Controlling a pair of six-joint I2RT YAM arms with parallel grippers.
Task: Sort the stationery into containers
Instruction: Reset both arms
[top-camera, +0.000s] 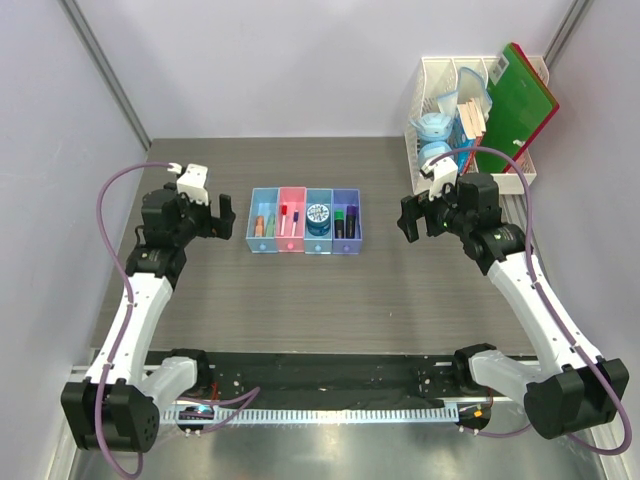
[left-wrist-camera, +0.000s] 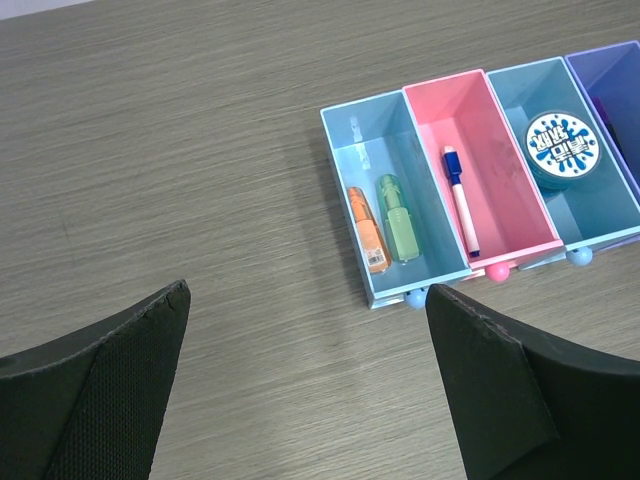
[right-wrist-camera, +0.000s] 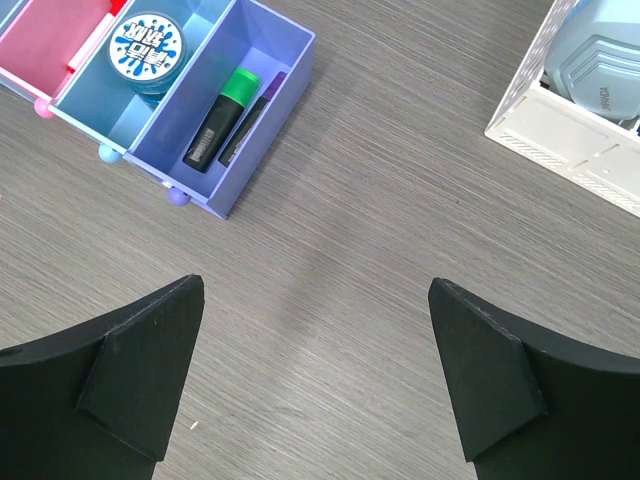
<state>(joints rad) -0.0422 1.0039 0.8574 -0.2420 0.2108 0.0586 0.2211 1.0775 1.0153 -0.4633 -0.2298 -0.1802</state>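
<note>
My left claw (left-wrist-camera: 308, 300) hangs with its fingers spread wide and nothing between them, above the bare wooden table (left-wrist-camera: 150, 150) just short of the row of bins. Just past its right finger is the first light blue bin (left-wrist-camera: 340, 190), where the orange piece (left-wrist-camera: 368, 230) and the mint-green piece (left-wrist-camera: 398, 220) lie side by side. Next is the pink bin (left-wrist-camera: 505, 170) with the thin white pen (left-wrist-camera: 460, 200) lying lengthwise in it. My right claw (right-wrist-camera: 316, 290) is likewise parted and empty over open tabletop, apart from the row. Up to its left, the purple bin (right-wrist-camera: 270, 150) holds the green-ended marker (right-wrist-camera: 222, 118) and the purple-ended marker (right-wrist-camera: 255, 115), lying alongside each other. The second light blue bin (right-wrist-camera: 120, 120) joins it and carries the blue tub. Off to the right stands the white slotted rack (right-wrist-camera: 570, 140), with the green folder (top-camera: 520, 105) propped in it.
</note>
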